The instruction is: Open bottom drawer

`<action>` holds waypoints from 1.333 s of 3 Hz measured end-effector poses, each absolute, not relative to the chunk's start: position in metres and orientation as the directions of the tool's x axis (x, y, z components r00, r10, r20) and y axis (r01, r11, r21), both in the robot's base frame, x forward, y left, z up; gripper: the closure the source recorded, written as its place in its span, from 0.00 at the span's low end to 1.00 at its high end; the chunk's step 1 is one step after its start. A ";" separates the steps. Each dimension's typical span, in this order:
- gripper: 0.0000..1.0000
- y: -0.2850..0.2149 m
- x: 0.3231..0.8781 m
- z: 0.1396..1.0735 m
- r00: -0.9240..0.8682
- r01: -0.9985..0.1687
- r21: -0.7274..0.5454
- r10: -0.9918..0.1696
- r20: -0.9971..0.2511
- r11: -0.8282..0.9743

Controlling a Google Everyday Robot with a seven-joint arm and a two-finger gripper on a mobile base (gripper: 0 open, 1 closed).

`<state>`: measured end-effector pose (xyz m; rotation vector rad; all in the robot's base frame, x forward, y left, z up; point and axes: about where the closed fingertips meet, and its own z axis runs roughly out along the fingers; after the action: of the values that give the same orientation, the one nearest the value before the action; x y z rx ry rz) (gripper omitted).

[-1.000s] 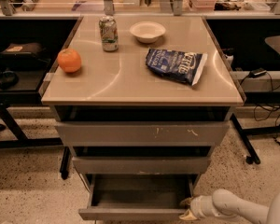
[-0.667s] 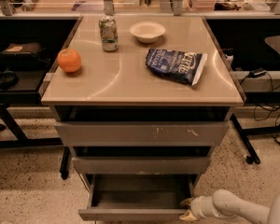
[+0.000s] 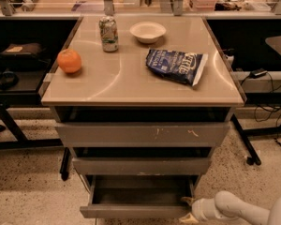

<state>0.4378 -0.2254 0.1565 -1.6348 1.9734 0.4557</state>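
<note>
The bottom drawer point(image 3: 136, 212) stands pulled out at the foot of the cabinet, and its grey tray point(image 3: 140, 191) shows inside. Its plain front lies along the lower edge of the view. My gripper point(image 3: 187, 209) sits at the drawer's right front corner, with the white arm coming in from the lower right. One fingertip point(image 3: 186, 200) lies at the drawer's right side edge. The other finger shows just below the right end of the drawer's front.
Above are the mid-sized drawer point(image 3: 141, 166) and the wide scuffed top drawer point(image 3: 143, 134), both slightly out. On the tabletop point(image 3: 122, 86) lie an orange point(image 3: 69, 61), a can point(image 3: 108, 33), a white bowl point(image 3: 147, 32) and a blue chip bag point(image 3: 176, 66). Black desks flank both sides.
</note>
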 end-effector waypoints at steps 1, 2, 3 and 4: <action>0.15 -0.225 0.437 0.160 -0.126 -0.975 -0.075 -0.795 -0.593 0.210; 0.36 -0.231 0.416 0.155 -0.144 -0.979 -0.033 -0.789 -0.597 0.204; 0.60 -0.231 0.416 0.159 -0.144 -0.979 -0.033 -0.789 -0.597 0.203; 0.85 -0.237 0.379 0.160 -0.140 -0.985 0.003 -0.795 -0.591 0.172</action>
<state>0.3787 -0.2370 0.1601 -1.6760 1.9949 0.5508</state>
